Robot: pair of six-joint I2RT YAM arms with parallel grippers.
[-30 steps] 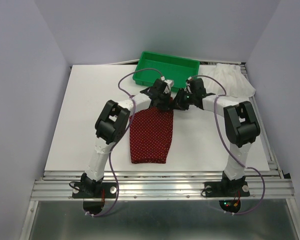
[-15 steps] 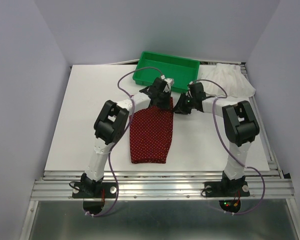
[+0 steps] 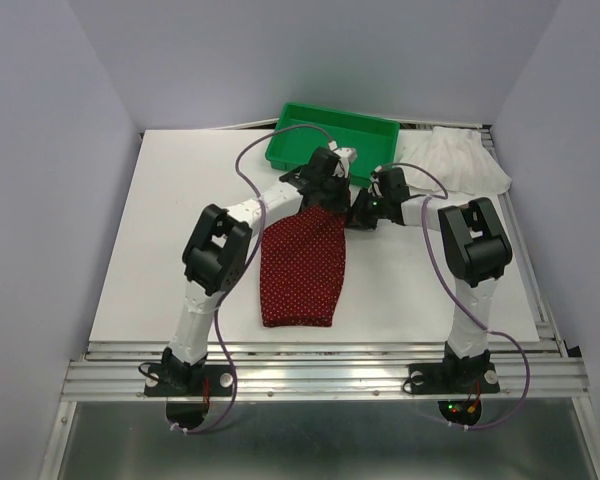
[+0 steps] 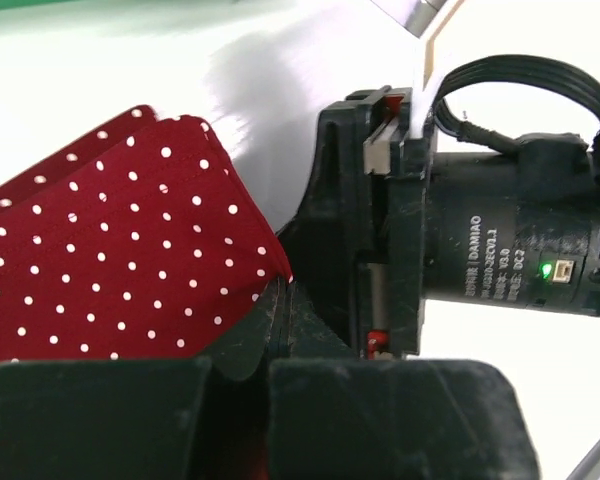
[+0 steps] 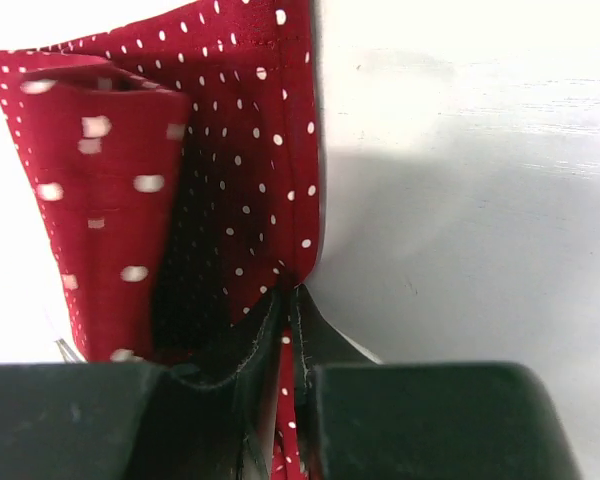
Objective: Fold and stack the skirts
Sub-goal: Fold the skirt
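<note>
1. My left tool point(image 4: 278, 318) has its fingers pressed together on the far edge of the dark red cloth skirt with tiny white dots point(image 3: 302, 265). The hem is caught thinly between the tips.
2. My right tool point(image 5: 290, 300) sits just beside it, fingers clamped on the same skirt at its far right corner. I judge the left pinch lifts one layer while the right holds the other down.
3. The red skirt lies lengthways on the white bench point(image 3: 150, 230) between my arms. Its near end is flat and points toward the bases.
4. I read this as the start of the fold: carry the far hem over toward the near one.
5. The plain white skirt with ruffled tiers point(image 3: 460, 160) lies rumpled at the far right corner, well apart and not yet folded.
6. The green plastic tray point(image 3: 330, 132) stands just behind both wrists, so I would lift toward myself, not back.
</note>
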